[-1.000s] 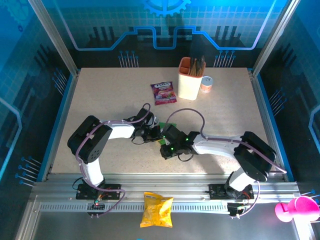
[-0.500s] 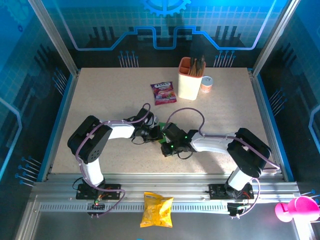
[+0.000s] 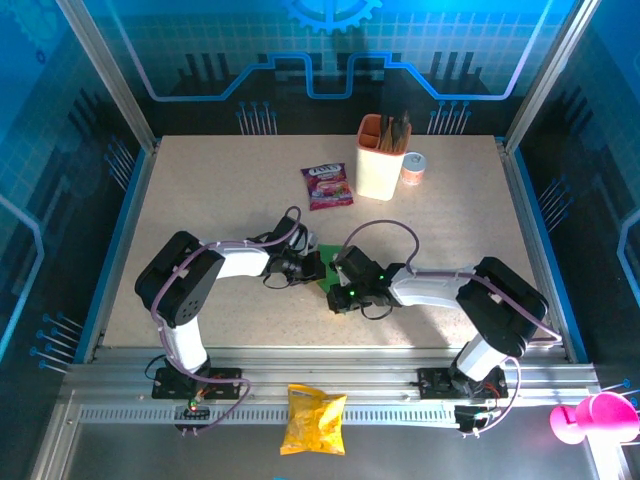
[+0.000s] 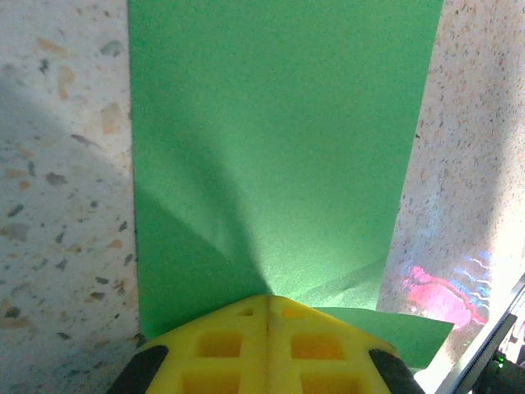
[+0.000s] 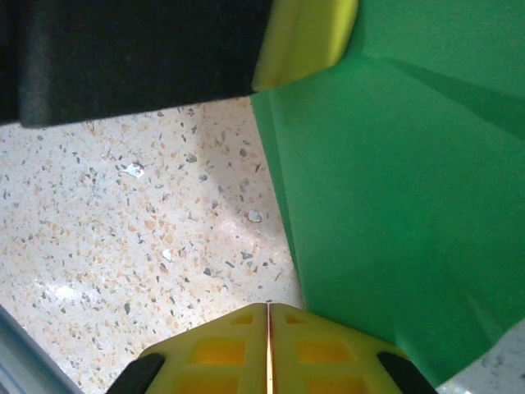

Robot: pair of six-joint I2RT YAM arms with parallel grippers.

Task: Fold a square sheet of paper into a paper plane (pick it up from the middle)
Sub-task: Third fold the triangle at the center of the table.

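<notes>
The right claw [image 5: 268, 308], slightly open at the edge of the green paper [image 4: 279, 148], has slid right, uncovering more of it mid-table [image 3: 230, 190]. The left claw [image 4: 267, 305] stays pinched on it, so a crease is probably being pressed.

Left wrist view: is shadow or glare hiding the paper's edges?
Left wrist: paper sharp, both long edges clear; a soft shadow fans up from the left tool; pink glare sits on the table, off the paper. Right wrist: paper edge crisp.

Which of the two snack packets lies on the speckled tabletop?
The purple sachet, left of the cream holder; the yellow bag lies off the table, on the metal rail.
</notes>
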